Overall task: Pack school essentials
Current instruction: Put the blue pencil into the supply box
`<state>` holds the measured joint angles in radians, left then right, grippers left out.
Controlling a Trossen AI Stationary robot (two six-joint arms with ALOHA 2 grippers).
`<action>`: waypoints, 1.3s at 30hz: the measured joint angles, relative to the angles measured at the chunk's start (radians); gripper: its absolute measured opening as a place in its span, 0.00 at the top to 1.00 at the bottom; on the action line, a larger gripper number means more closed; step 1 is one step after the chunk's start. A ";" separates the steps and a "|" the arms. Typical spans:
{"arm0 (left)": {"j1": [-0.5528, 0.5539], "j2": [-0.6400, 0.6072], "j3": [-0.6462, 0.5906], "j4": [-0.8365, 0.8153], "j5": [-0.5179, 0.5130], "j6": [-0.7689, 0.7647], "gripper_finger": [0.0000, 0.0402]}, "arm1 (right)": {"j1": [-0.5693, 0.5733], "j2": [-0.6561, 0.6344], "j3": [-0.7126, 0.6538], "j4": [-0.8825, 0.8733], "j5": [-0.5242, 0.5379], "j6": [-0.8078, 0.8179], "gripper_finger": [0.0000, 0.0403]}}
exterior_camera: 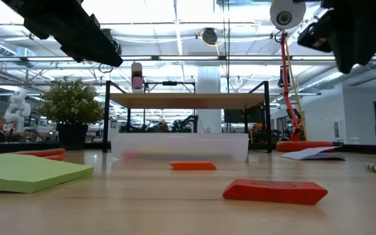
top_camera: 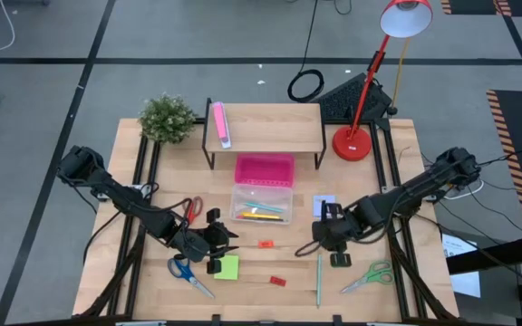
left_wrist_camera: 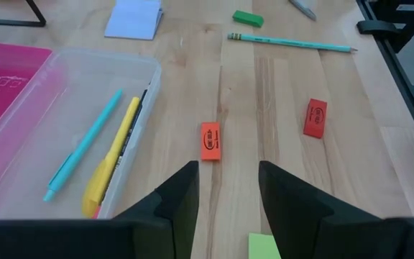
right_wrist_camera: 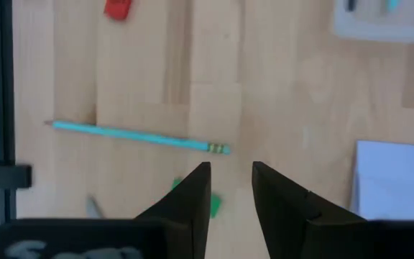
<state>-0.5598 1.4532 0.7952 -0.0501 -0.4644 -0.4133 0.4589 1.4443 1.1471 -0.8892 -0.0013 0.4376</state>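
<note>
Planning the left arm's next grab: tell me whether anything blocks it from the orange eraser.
Nothing visible does. The left end effector is open above bare wood, and the orange eraser lies just ahead, beside the clear box.

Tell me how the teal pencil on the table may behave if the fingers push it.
The teal pencil is long, thin and looks rigid, so it would probably slide or pivot without bending. It lies free on the smooth wooden table, so a sideways push may make it roll.
</note>
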 joint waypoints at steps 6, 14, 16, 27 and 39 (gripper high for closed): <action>0.000 0.000 0.000 0.000 0.000 0.000 0.63 | 0.054 0.106 0.089 -0.059 -0.001 0.003 0.77; 0.000 0.000 0.000 0.002 0.000 -0.005 0.63 | 0.094 0.223 0.175 -0.128 -0.031 -0.004 0.77; 0.000 0.000 0.000 0.002 0.000 -0.006 0.63 | 0.104 0.245 0.193 -0.137 -0.043 -0.007 0.77; 0.000 0.000 0.000 0.003 0.000 -0.007 0.63 | 0.141 0.274 0.219 -0.137 -0.051 -0.074 0.77; 0.000 0.000 0.000 0.002 -0.001 -0.007 0.63 | 0.112 0.275 0.219 -0.052 -0.021 -0.540 0.75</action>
<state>-0.5598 1.4532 0.7952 -0.0479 -0.4652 -0.4206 0.5709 1.7191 1.3659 -0.9411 -0.0227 -0.1022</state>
